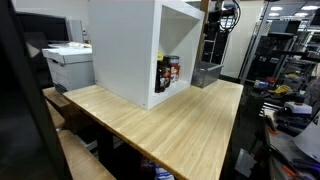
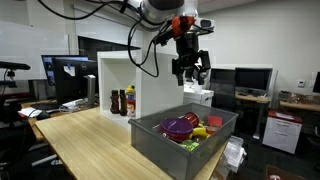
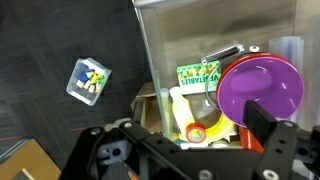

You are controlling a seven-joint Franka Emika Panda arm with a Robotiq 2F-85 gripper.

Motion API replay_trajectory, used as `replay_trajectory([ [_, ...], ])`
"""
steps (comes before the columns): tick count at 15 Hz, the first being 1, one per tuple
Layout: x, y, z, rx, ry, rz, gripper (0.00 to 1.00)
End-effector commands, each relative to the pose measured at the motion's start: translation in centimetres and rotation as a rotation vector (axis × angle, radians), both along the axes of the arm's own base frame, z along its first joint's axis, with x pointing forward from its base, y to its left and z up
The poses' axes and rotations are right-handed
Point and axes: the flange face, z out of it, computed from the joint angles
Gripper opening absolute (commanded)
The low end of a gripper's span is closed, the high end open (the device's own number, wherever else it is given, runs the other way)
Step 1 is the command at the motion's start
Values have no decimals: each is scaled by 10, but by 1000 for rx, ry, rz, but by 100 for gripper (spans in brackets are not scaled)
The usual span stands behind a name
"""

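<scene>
Gripper (image 2: 190, 77), jaws apart, above bin (image 2: 158, 142) — bottles (image 2: 122, 101) exterior-only.

Bright overhead office light, soft shadows, slightly blurry low-resolution frames

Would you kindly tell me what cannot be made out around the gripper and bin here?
Bin contents: exterior view, hidden by its wall.
Bottles: labels too small in both exterior views.
Under the bowl: wrist view, covered.
Gripper: wrist view, mostly cut by bottom edge.
</scene>
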Motion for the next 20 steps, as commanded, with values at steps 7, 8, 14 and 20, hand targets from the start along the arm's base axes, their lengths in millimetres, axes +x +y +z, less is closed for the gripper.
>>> replay_trajectory([
  [7, 1, 0, 1, 1, 0, 2, 100],
  [8, 1, 0, 2, 10, -11, 15, 100],
  [14, 23, 9, -8, 44, -23, 83, 100],
  [20, 49, 4, -32, 90, -13, 163, 100],
])
